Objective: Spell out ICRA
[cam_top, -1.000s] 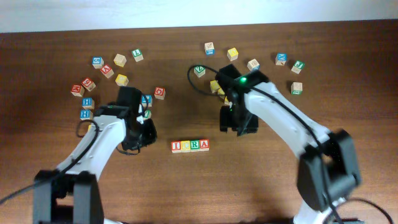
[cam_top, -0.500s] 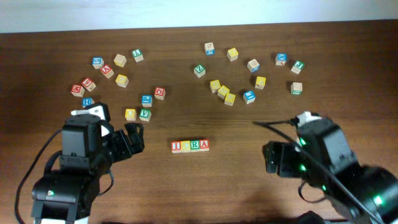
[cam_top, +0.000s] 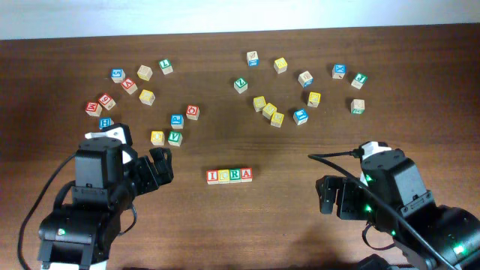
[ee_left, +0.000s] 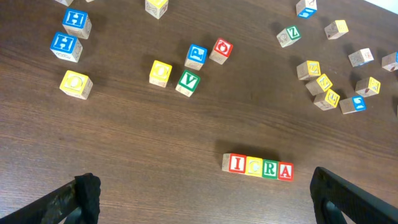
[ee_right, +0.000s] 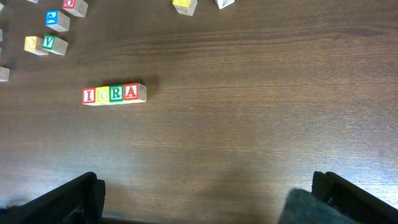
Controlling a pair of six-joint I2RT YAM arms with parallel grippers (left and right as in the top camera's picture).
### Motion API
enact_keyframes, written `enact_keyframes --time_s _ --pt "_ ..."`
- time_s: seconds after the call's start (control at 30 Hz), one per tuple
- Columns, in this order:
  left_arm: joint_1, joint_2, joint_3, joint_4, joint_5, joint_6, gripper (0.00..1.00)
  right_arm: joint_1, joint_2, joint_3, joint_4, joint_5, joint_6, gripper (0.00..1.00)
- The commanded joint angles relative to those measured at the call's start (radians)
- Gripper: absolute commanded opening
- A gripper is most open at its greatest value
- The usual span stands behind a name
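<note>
Four cubes stand touching in a straight row at the table's centre, reading left to right red I [cam_top: 213,176], yellow C [cam_top: 223,176], green R [cam_top: 235,175] and red A [cam_top: 245,175]. The left wrist view shows the row [ee_left: 258,167] ahead and to the right, the right wrist view shows the row [ee_right: 112,94] far ahead on the left. My left gripper [cam_top: 154,169] sits left of the row, well apart from it, open and empty [ee_left: 205,199]. Far to the right of the row, my right gripper [cam_top: 330,196] is also open with nothing between its fingers [ee_right: 205,193].
Several loose letter cubes lie scattered at the back left, the nearest being a yellow cube [cam_top: 157,138] and a green V cube [cam_top: 174,137]. Another scatter lies at the back right around a blue cube [cam_top: 301,115]. A black cable [cam_top: 334,156] runs to the right arm.
Both arms have risen and moved apart, left to the left and right to the right. Both jaws have opened wide. The four-cube row has stayed put.
</note>
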Motion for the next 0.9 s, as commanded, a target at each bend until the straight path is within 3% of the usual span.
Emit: enact_keyframes --time_s 0.0,0.1,0.33,0.43,0.6,0.67,0.87 --pt "0.004 -0.001 0.008 -0.001 -0.014 0.005 0.99 -0.005 -0.008 -0.013 0.018 0.055 -0.003 0.98" --pt "0.004 -0.001 0.008 -0.001 -0.014 0.005 0.99 -0.090 -0.053 -0.087 0.098 0.096 -0.051 0.98" --pt "0.004 -0.001 0.008 -0.002 -0.014 0.005 0.99 -0.281 -0.372 -0.478 0.570 -0.008 -0.300 0.98" --pt "0.004 -0.001 0.008 -0.002 -0.014 0.005 0.99 -0.353 -0.513 -0.673 0.729 -0.048 -0.331 0.98" --pt "0.004 -0.001 0.008 -0.002 -0.014 0.005 0.99 -0.383 -0.691 -0.956 1.084 -0.178 -0.449 0.98" --pt "0.004 -0.001 0.008 -0.002 -0.014 0.005 0.99 -0.383 -0.743 -1.028 1.174 -0.176 -0.449 0.98" --pt "0.004 -0.001 0.008 -0.002 -0.014 0.005 0.99 -0.426 -0.845 -1.094 1.202 -0.171 -0.449 0.98"
